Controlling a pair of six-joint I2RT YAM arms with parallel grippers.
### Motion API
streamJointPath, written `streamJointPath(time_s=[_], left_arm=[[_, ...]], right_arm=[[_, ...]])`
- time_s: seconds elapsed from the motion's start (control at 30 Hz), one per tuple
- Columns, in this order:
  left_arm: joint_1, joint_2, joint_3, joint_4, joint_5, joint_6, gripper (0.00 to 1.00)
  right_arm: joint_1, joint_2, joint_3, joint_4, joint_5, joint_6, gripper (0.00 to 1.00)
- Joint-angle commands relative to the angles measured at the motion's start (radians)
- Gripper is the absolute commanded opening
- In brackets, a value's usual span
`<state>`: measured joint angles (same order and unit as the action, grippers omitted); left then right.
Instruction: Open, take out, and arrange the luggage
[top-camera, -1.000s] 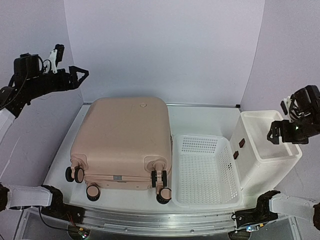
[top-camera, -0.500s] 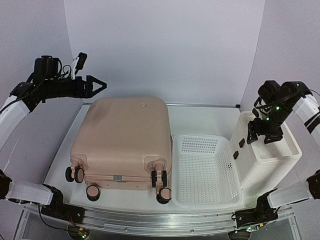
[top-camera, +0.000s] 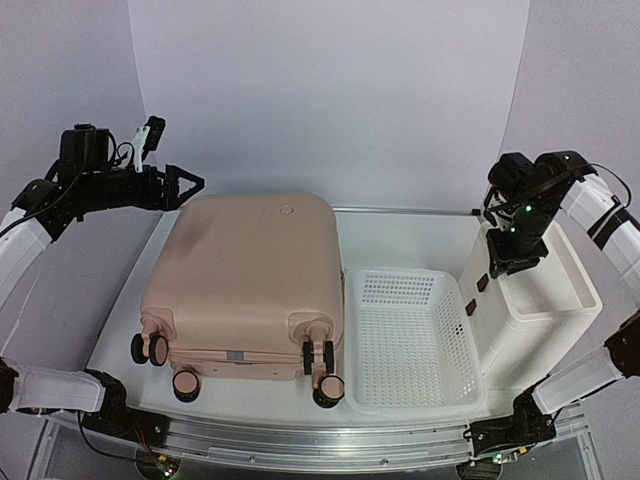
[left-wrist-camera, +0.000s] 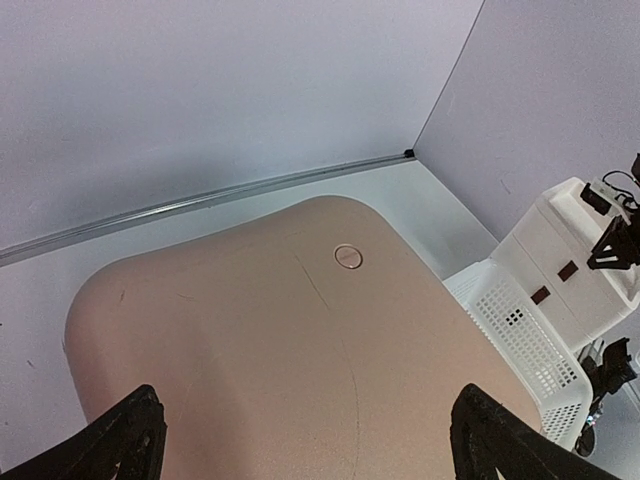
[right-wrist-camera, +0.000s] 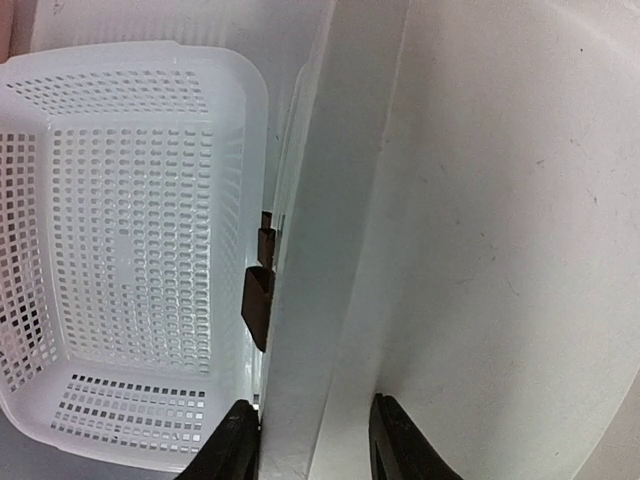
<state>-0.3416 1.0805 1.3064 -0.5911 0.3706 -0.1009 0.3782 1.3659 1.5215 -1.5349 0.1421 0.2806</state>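
I am holding my left pincer (top-camera: 192, 186) wide open with nothing in it, hovering by the far left corner of the luggage (top-camera: 245, 275). The luggage is lying shut and flat on the left half of the desk (top-camera: 410, 235), its wheels (top-camera: 320, 357) pointing at the near edge. My left wrist view is showing its round badge (left-wrist-camera: 347, 257) close up (from above it is only a faint ring).

My right pincer (top-camera: 512, 264) is hanging over the left wall of the drawer unit (top-camera: 545, 320) at the desk's right edge. Only the right wrist view is showing that its fingers (right-wrist-camera: 232, 450) are straddling that wall, partly closed. Whether they are clamping it I cannot tell. That view is also showing the brown handles (right-wrist-camera: 257, 305) facing the basket (top-camera: 410, 340), which is sitting between the luggage and the drawer unit.
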Motion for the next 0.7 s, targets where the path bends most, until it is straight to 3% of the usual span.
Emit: streamJointPath(time_s=[0.0, 0.2, 0.5, 0.67], left_arm=[[-0.004, -0.018, -0.004, 0.059, -0.018, 0.017, 0.99], [-0.004, -0.015, -0.008, 0.062, -0.016, 0.013, 0.99], [-0.004, -0.009, -0.012, 0.065, -0.014, 0.010, 0.99], [-0.004, -0.006, -0.013, 0.066, -0.012, 0.009, 1.00]], right_arm=[[0.014, 0.056, 0.011, 0.147, 0.043, -0.003, 0.34], [0.016, 0.091, 0.013, 0.218, 0.049, -0.037, 0.28], [0.013, 0.225, 0.087, 0.349, 0.057, -0.204, 0.01], [-0.021, 0.337, 0.166, 0.488, 0.025, -0.354, 0.00]])
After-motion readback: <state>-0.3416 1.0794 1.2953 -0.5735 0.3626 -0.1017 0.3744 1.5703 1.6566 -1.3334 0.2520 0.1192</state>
